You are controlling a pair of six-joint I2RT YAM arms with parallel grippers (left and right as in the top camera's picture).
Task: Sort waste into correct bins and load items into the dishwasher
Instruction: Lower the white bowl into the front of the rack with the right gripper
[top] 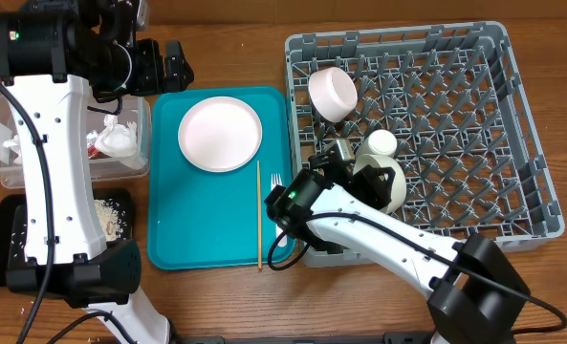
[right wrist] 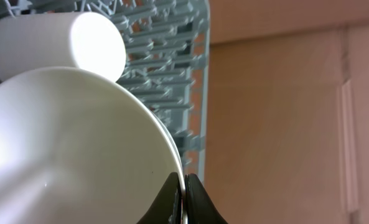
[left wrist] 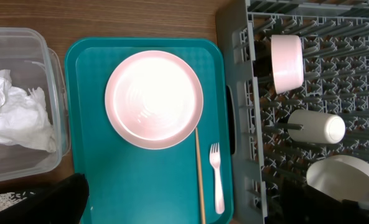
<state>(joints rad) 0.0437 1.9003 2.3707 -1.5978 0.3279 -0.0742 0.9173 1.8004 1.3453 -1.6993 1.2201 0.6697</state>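
Note:
My right gripper (top: 358, 170) (right wrist: 184, 186) is shut on the rim of a pale bowl (top: 386, 183) (right wrist: 78, 149), which stands on edge in the grey dishwasher rack (top: 512, 115). A white cup (top: 380, 143) (right wrist: 60, 40) lies just behind it. Another bowl (top: 333, 93) (left wrist: 287, 62) lies on its side in the rack's far left corner. The pink plate (top: 220, 134) (left wrist: 154, 99) and the white fork (top: 276, 182) (left wrist: 216, 177) lie on the teal tray (top: 197, 229). High over the tray's far left corner my left gripper (top: 164, 65) hangs open and holds nothing.
A clear tub (top: 1, 143) at the left holds crumpled napkins (top: 116, 141) (left wrist: 16, 118). Below it a black tray (top: 6, 258) holds rice (top: 111, 220). A wooden chopstick (top: 258, 215) (left wrist: 200, 180) lies on the teal tray beside the fork.

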